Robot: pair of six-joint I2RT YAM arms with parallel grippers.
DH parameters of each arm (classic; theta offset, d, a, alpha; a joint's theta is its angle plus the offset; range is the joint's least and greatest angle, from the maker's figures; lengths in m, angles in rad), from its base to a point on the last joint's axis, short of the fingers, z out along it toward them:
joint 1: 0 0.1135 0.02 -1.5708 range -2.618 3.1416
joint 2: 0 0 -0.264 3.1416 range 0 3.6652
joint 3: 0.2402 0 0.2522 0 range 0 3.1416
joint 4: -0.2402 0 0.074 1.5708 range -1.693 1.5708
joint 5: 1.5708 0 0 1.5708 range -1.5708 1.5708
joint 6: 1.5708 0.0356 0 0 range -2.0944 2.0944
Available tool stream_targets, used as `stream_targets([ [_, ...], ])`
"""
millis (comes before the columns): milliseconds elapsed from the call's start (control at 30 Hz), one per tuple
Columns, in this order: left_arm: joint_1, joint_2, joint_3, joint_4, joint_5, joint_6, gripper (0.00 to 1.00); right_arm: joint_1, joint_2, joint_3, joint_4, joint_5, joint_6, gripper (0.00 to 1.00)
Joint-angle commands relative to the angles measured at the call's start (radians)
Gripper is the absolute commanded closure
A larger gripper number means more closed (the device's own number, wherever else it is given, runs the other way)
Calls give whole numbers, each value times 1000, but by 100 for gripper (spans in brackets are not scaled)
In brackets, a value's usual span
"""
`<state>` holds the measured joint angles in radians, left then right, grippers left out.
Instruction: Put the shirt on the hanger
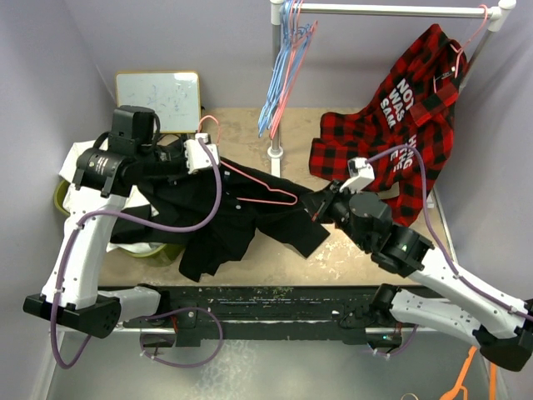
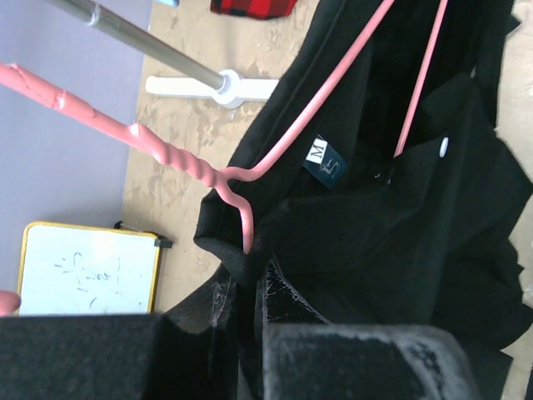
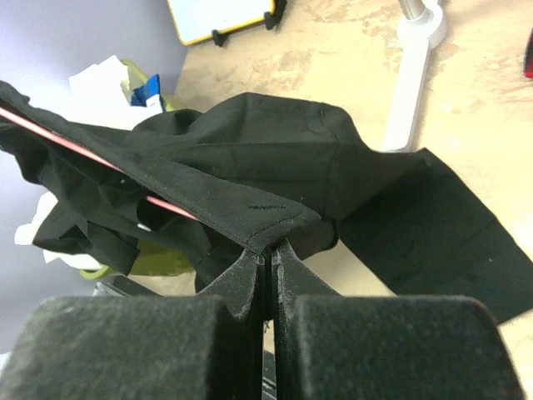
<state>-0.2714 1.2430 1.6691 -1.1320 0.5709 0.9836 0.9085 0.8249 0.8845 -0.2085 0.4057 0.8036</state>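
Tan surface [image 1: 350, 254], purple walls: the black shirt [image 1: 250, 221] stretches between two arms, left gripper [image 2: 248, 287] jaws pinching its collar below the pink hanger [image 2: 179, 157], right gripper [image 3: 268, 254] jaws clamped on its front edge.

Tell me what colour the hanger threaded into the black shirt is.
Pink. The hanger shows best in the left wrist view, against the shirt.

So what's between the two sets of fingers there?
The black shirt spans from the left fingers to the right fingers, with the pink hanger lying along it. The top view shows this best.
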Motion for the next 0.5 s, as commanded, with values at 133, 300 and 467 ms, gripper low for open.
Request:
stream_targets([
  [133,16,-28,-86,212,-215,-18,100,-16,164,344,-314,-105,-69,100],
  [300,9,-25,-89,297,-224,-150,100,-12,270,363,-159,-422,-69,100],
  [467,-10,-33,-47,314,-206,-294,100,7,408,342,159,-580,27,100],
])
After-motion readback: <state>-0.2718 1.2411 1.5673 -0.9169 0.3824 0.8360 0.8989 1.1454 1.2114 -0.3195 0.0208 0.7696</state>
